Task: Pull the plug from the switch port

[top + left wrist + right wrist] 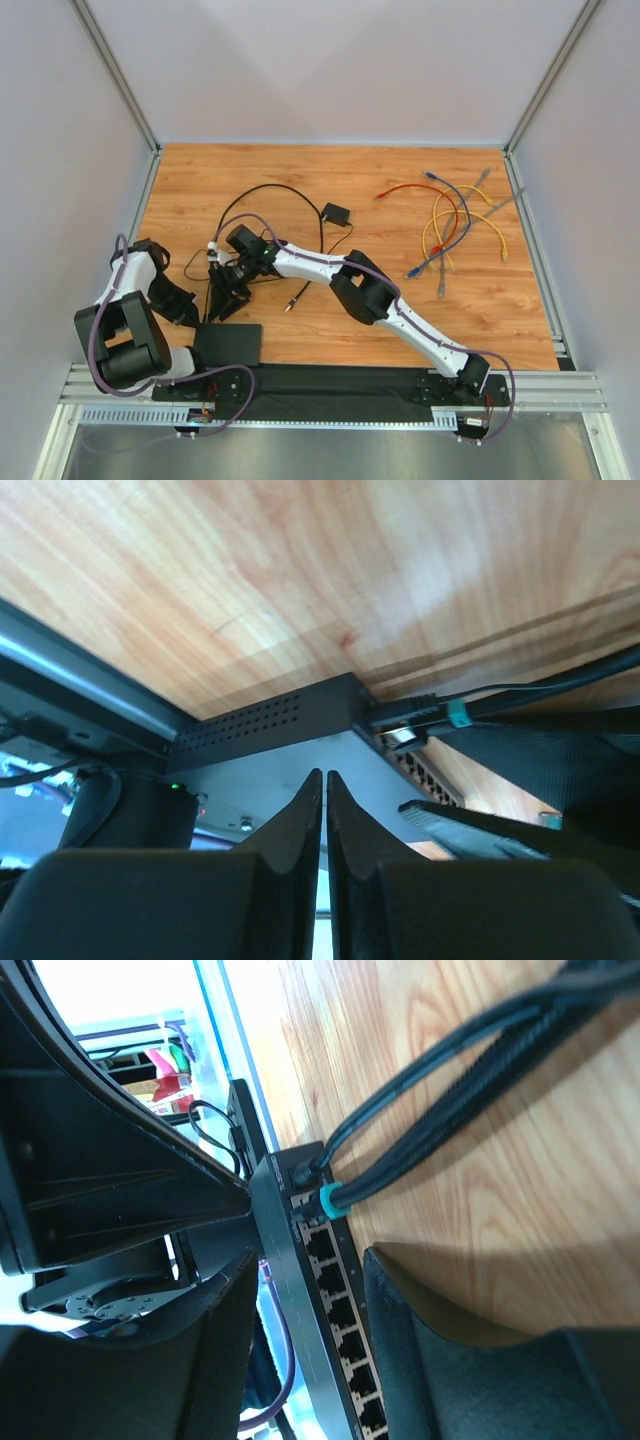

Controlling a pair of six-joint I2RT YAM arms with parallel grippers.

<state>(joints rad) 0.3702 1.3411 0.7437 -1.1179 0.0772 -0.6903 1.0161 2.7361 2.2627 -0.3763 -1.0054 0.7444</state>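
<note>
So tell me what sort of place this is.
Probably a robotics lab test cell: a wood-grain table boxed in by plain white panels on aluminium framing, with a switch port and loose patch cables laid out.

The top camera looked down from behind the arms (380, 295) over the whole wooden table (480, 310). Both wrist cameras hung close by the switch port (270, 730), sharing its socket edge and plug (325, 1200).
</note>
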